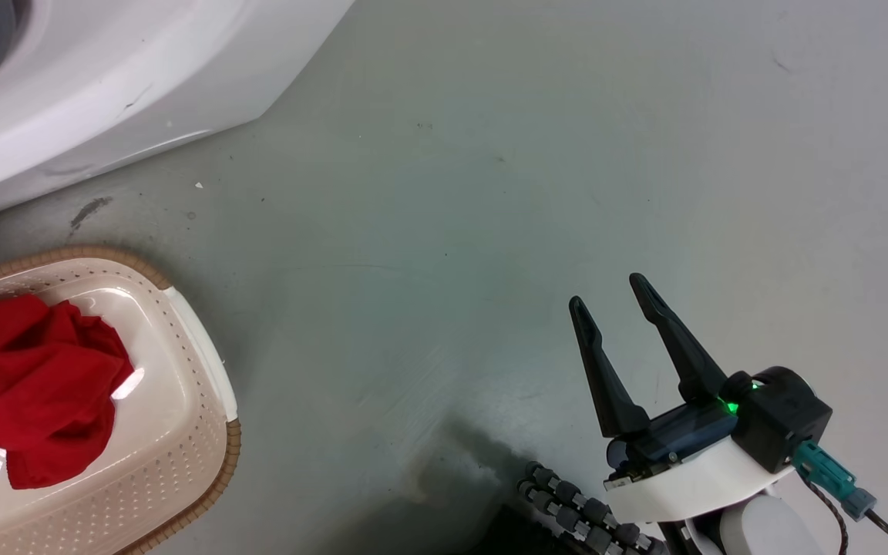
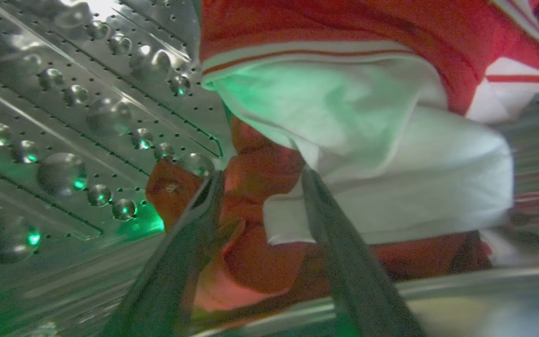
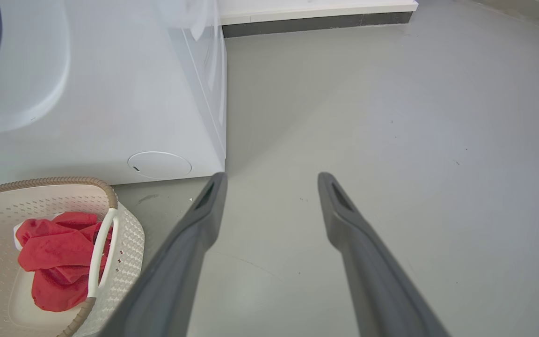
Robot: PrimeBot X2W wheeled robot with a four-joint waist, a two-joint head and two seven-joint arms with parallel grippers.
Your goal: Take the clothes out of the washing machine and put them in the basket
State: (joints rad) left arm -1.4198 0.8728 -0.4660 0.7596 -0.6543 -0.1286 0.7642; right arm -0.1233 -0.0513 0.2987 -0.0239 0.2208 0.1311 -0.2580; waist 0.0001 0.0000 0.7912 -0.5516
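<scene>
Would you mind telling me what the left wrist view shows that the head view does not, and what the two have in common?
Left wrist view: the perforated steel drum, a red garment with white stripes and a white panel lying in it, and the left gripper, open, with that fabric between its fingers. Head view: the basket holding a plain red garment, the grey floor, and the right gripper, open and empty above the floor. Shared: the washing machine, its white shell from the head, its inside from the wrist.
</scene>
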